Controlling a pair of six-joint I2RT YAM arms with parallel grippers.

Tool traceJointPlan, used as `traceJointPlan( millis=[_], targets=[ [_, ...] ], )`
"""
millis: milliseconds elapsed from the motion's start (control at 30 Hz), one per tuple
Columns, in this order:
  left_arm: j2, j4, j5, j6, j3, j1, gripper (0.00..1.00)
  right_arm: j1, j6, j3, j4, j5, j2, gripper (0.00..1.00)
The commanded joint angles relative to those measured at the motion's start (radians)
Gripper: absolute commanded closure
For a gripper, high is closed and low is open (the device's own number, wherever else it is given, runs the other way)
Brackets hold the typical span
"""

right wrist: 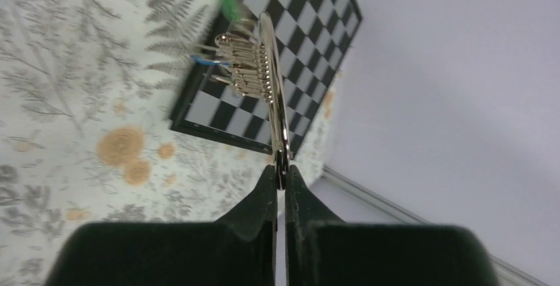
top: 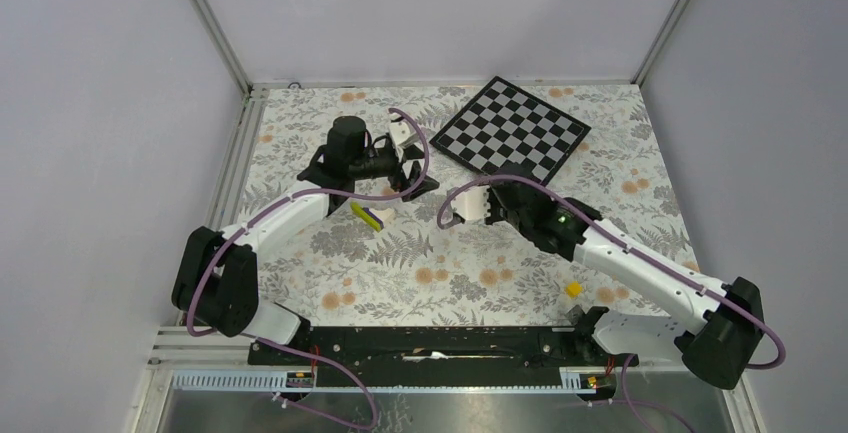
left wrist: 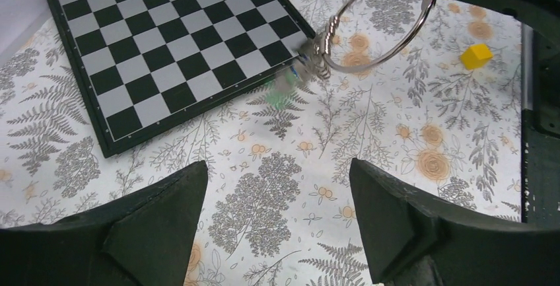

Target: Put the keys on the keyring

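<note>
My right gripper (right wrist: 280, 174) is shut on the thin silver keyring (right wrist: 277, 104), seen edge-on and held up in the air. Several keys (right wrist: 241, 61) hang bunched on the ring; a green head and a blue head show, blurred. In the left wrist view the keyring (left wrist: 396, 48) hangs at the upper right with the keys (left wrist: 310, 58) clustered at its lower left, above the chessboard's edge. My left gripper (left wrist: 277, 166) is open and empty over the floral cloth, below and apart from the ring. From above, the left gripper (top: 425, 178) and the right gripper (top: 470, 203) are close together mid-table.
A chessboard (top: 510, 128) lies at the back right. The yellow-white-purple wedge block (top: 368, 215) lies left of the grippers. A small yellow cube (top: 573, 290) sits at the front right, and it also shows in the left wrist view (left wrist: 475, 55). Walls enclose the table.
</note>
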Motion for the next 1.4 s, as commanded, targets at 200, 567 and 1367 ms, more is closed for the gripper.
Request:
traceJointPlan(
  millis=[200, 567, 1367],
  targets=[
    [-0.041, 0.054, -0.059, -0.035, 0.005, 0.026, 0.13, 0.055, 0.017, 0.102, 0.028, -0.011, 0.029, 1.0],
    [-0.089, 0.026, -0.134, -0.177, 0.029, 0.122, 0.1, -0.022, 0.306, 0.185, 0.041, -0.44, 0.113, 1.0],
    [-0.147, -0.064, -0.291, -0.155, 0.067, 0.222, 0.01, -0.066, 0.389, 0.223, 0.281, -0.595, 0.405, 1.0]
  ],
)
